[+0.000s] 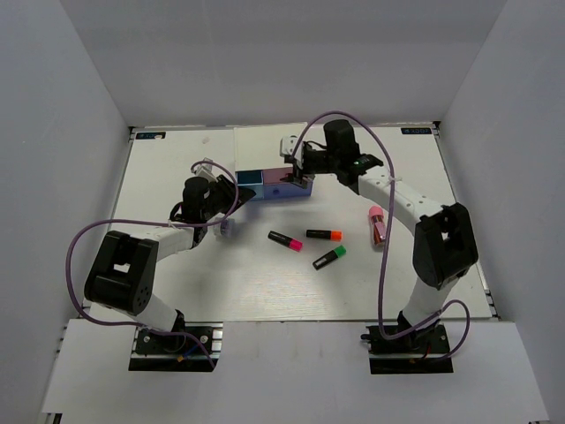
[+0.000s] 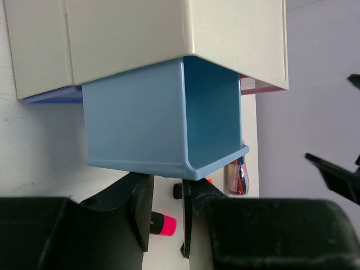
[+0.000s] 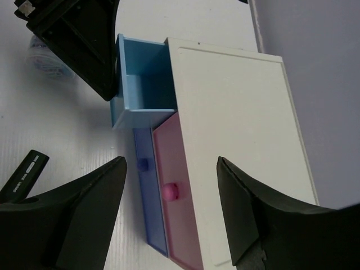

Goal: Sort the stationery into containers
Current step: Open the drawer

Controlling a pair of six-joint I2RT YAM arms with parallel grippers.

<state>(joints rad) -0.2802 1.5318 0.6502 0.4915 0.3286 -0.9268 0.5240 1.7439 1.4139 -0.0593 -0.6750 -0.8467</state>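
The white chest [image 1: 289, 146] stands at the back middle. Its light blue drawer [image 1: 250, 178] is pulled out and looks empty [image 2: 135, 124]. The pink drawer [image 3: 180, 208] and the dark blue drawer [image 3: 147, 191] are shut. My left gripper [image 1: 231, 201] sits at the light blue drawer's front, jaws narrowly apart [image 2: 167, 183], the drawer's edge between them. My right gripper [image 1: 300, 174] hovers over the chest, wide open and empty [image 3: 170, 162]. The pink-capped highlighter [image 1: 285, 240], orange one [image 1: 324, 234] and green one [image 1: 328, 258] lie in front. The clear bottle with a pink cap [image 1: 378, 225] lies right. A clear plastic tub lies by my left wrist.
White walls close in the table [image 1: 177, 283] on the left, right and back. Purple cables loop over both arms. A black highlighter body [image 3: 22, 174] shows at the left edge of the right wrist view.
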